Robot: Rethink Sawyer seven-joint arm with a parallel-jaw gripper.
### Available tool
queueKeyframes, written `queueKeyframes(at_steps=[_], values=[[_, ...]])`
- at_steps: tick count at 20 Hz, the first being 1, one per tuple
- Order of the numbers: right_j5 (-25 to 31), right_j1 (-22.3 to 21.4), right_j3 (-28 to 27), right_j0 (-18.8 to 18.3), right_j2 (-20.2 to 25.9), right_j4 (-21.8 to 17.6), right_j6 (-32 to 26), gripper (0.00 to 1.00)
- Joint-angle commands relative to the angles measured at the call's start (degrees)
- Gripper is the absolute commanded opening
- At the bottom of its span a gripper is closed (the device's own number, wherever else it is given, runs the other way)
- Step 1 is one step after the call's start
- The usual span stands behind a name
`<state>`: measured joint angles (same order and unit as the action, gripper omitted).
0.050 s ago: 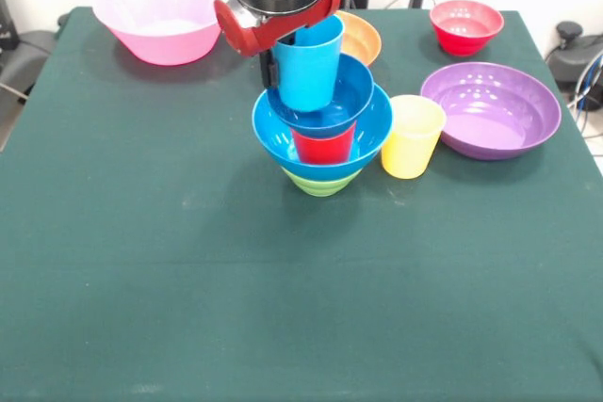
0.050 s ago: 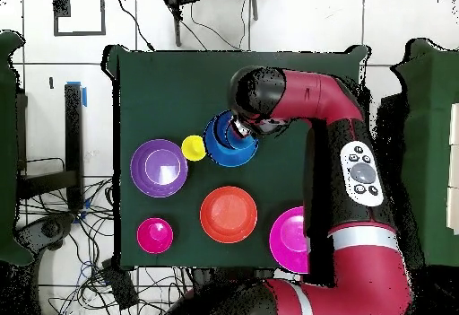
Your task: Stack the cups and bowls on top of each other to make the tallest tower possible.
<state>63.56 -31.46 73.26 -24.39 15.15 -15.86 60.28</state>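
The tower stands mid-table: a green bowl [image 1: 320,182] at the bottom, then a large blue bowl [image 1: 367,138], a red cup [image 1: 323,146], a small blue bowl [image 1: 356,91] and a sky-blue cup [image 1: 313,72] on top, slightly tilted. My gripper [image 1: 281,68] comes down at a slight tilt onto the sky-blue cup, shut on its rim; one black finger [image 1: 268,68] lies against the cup's left wall and the other is hidden. A yellow cup [image 1: 412,136] stands upright just right of the tower. From overhead, the arm covers only part of the tower [image 2: 224,145].
A purple bowl [image 1: 490,108] sits right of the yellow cup. At the far side are a pink bowl [image 1: 160,16], an orange bowl [image 1: 366,40] partly behind the tower, and a small red bowl [image 1: 465,25]. The table [image 1: 188,270] has a green cloth.
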Motion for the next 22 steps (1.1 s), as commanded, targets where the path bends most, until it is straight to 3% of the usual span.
queueKeyframes(at_steps=[1,22], values=[[-4.77,0.44,5.55,-0.84,6.77,0.02,-5.32,0.00],[-6.28,0.17,6.12,-1.73,8.58,-1.36,-3.79,0.00]])
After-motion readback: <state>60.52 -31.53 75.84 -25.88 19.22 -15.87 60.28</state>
